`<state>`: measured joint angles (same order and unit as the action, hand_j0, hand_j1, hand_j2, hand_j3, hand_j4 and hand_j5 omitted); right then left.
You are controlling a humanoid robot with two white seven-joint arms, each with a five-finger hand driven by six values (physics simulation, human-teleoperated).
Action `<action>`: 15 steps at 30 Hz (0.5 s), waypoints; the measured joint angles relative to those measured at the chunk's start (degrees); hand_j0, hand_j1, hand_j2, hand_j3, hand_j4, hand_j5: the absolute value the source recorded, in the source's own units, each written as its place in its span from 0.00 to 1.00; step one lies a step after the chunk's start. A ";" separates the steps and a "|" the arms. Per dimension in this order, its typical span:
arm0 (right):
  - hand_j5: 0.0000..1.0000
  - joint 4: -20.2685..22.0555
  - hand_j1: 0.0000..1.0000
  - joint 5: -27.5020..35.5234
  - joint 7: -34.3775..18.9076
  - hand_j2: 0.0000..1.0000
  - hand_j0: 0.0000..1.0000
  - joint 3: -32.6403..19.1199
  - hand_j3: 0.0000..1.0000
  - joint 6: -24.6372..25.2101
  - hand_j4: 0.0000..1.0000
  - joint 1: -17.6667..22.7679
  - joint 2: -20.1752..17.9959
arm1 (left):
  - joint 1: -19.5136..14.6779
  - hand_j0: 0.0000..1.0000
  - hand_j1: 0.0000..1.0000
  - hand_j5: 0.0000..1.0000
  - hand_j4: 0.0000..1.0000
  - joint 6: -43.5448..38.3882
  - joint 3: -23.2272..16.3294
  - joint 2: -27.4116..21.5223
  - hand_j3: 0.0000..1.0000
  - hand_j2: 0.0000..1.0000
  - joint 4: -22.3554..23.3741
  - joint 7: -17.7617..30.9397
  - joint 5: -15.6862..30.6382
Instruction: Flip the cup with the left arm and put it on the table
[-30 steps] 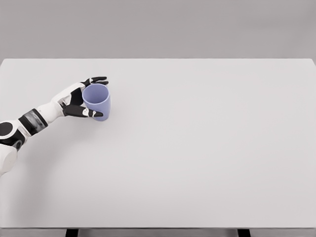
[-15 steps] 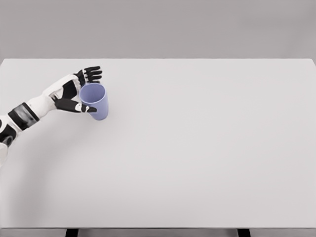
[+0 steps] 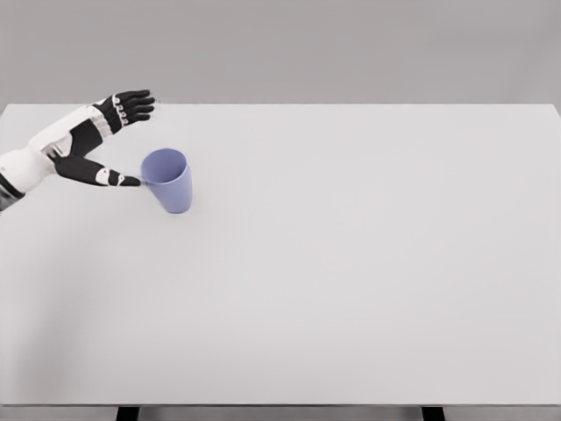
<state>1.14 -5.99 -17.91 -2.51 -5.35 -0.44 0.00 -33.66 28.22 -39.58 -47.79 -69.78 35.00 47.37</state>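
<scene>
In the head view, the cup (image 3: 168, 180) is seen standing on the desk (image 3: 351, 263) with its open mouth up, near the left edge and closer to the far edge than the near one. The job looks almost done: the cup seems to be flipped and set down, and only the pulling away of the arm is left. The left hand (image 3: 101, 140) is spread wide and holds nothing. Its thumb tip is just beside the cup's rim; whether it touches cannot be told. The right arm is not seen.

A second ago the fingers were wrapped around the cup. Now they are opened and moved back toward the far left corner.
</scene>
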 measured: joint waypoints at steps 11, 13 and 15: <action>1.00 0.00 1.00 0.00 0.00 1.00 1.00 0.02 1.00 0.00 1.00 0.00 0.00 | 2.20 1.00 1.00 1.00 1.00 6.57 0.49 -5.25 1.00 1.00 3.26 0.00 -3.19; 1.00 0.00 1.00 0.00 0.00 1.00 1.00 0.01 1.00 0.00 1.00 0.00 0.00 | 2.29 1.00 1.00 1.00 1.00 6.72 0.76 -5.37 1.00 1.00 6.14 0.00 -5.89; 1.00 0.00 1.00 0.00 0.00 1.00 1.00 0.00 1.00 0.00 1.00 -0.09 0.00 | 2.29 1.00 1.00 1.00 1.00 6.80 0.92 -5.44 1.00 1.00 8.28 0.00 -8.56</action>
